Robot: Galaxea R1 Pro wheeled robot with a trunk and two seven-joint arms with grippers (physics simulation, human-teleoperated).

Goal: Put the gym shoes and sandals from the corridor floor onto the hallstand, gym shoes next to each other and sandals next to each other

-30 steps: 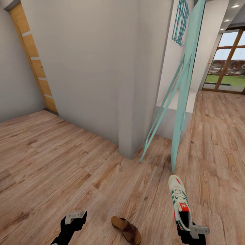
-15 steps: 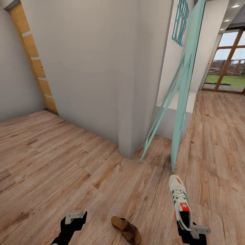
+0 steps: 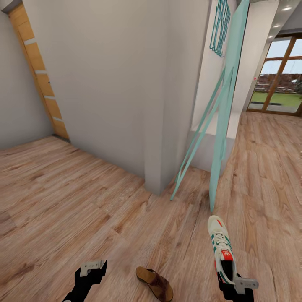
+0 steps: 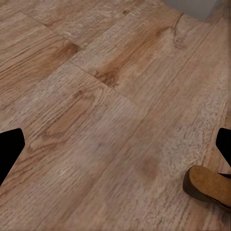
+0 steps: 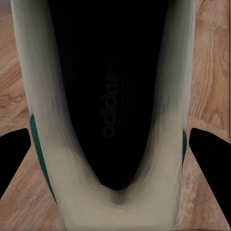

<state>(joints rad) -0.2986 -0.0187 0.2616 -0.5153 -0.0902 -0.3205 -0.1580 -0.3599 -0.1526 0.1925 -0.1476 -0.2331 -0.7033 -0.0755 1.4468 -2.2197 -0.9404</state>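
One gym shoe (image 3: 221,247), white with green stripes and a red-orange tongue patch, hangs toe-forward at the lower right of the head view. My right gripper (image 3: 229,280) is shut on its heel. In the right wrist view the shoe's dark opening (image 5: 110,96) sits between the two fingers. A brown sandal (image 3: 154,283) lies on the wood-plank corridor floor (image 3: 84,201) between my arms. My left gripper (image 3: 93,268) hovers open to its left, holding nothing; the sandal's tan end (image 4: 209,185) shows beside one finger in the left wrist view. The hallstand is partly in view.
A grey wall corner (image 3: 161,126) juts out ahead. A tall teal frame (image 3: 222,126) stands on slanting struts, its foot on the floor just beyond the shoe. A wooden door frame (image 3: 37,71) stands far left and glass doors (image 3: 277,84) far right.
The whole head picture has shifted slightly, so the camera moved. Both arms and the held shoe keep their places relative to each other, but the sandal has shifted slightly left.
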